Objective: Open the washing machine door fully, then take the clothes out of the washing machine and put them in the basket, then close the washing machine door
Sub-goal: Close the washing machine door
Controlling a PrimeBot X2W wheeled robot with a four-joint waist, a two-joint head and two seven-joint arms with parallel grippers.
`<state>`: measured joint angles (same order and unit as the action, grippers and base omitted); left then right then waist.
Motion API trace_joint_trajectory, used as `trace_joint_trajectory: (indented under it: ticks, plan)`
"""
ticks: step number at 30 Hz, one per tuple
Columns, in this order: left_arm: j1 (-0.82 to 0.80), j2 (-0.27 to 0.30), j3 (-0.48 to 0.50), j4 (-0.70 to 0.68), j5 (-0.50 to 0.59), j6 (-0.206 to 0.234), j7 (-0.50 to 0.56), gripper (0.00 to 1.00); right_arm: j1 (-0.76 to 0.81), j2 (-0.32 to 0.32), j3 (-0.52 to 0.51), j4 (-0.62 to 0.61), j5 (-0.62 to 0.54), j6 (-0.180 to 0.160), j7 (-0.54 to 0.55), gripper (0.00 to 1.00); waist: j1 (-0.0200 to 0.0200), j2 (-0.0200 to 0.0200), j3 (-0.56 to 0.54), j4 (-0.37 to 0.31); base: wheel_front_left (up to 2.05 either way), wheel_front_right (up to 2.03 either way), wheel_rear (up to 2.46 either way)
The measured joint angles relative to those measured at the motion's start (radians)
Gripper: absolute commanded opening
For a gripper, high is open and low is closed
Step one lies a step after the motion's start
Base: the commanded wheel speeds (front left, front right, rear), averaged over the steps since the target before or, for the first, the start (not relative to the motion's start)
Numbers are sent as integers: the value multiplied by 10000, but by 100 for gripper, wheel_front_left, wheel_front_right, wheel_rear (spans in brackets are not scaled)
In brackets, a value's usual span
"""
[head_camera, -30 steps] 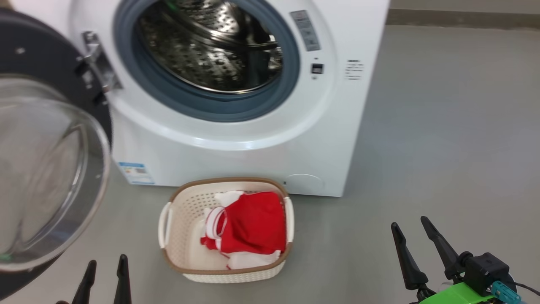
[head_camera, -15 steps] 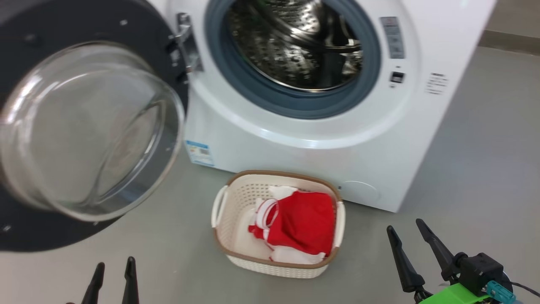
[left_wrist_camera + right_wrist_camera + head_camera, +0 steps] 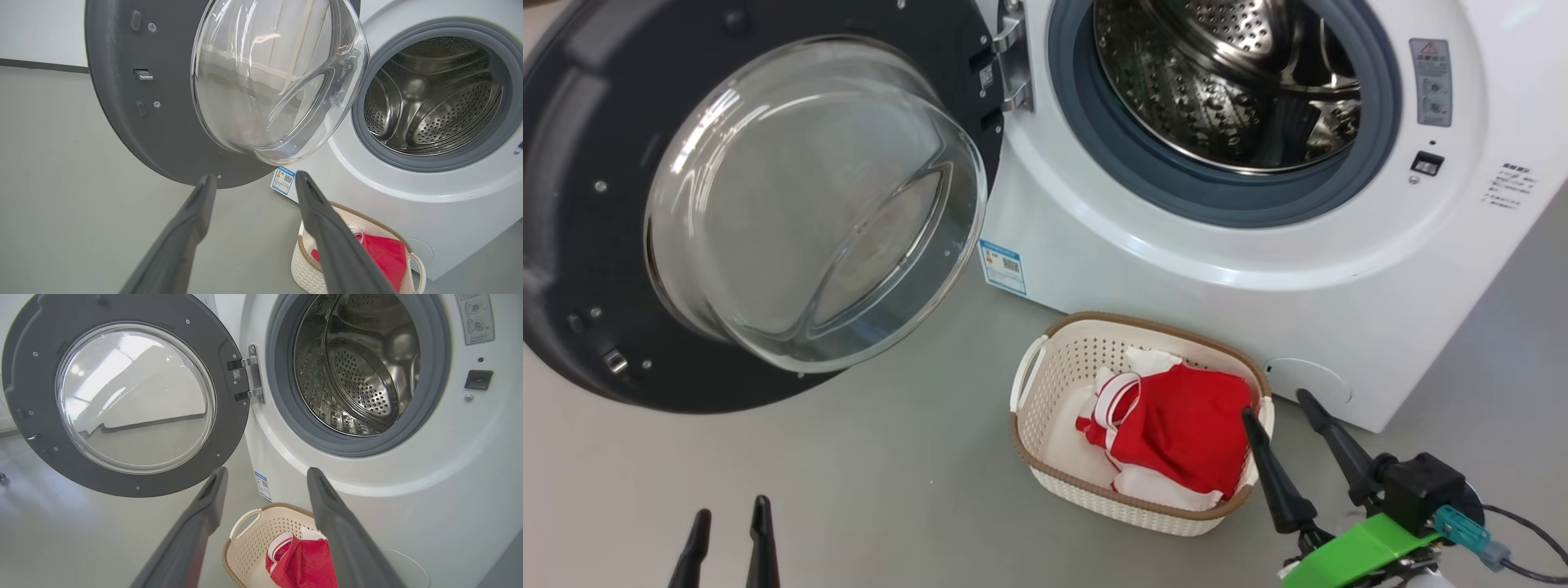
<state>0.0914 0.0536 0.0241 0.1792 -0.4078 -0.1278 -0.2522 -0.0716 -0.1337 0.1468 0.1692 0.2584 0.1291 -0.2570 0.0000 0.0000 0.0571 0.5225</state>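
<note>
Head view: the door hangs swung wide at the left of the washer. The basket sits on the floor just before the washer, with the clothes inside. The left gripper and the right gripper stand wide and hold nothing.

Left wrist view: spread fingers point at the door.

Right wrist view: the basket shows between the spread fingers, with the drum ahead.
</note>
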Motion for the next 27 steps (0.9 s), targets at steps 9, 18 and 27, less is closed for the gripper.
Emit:
trace_joint_trajectory:
  ticks: [9,18,27]
  plan:
    - [42,-159,171,-207,-44,0,0,100,-483,-178,360,362,63,0,0,100,0,0,213,163,0,0,0]
    - [44,-165,173,-445,-765,0,0,0,-547,-186,389,391,351,0,0,100,0,0,64,140,0,0,0]
    - [-1236,186,546,-1818,-811,0,-2,0,-455,-117,282,316,355,0,0,100,0,0,-24,99,0,0,0]
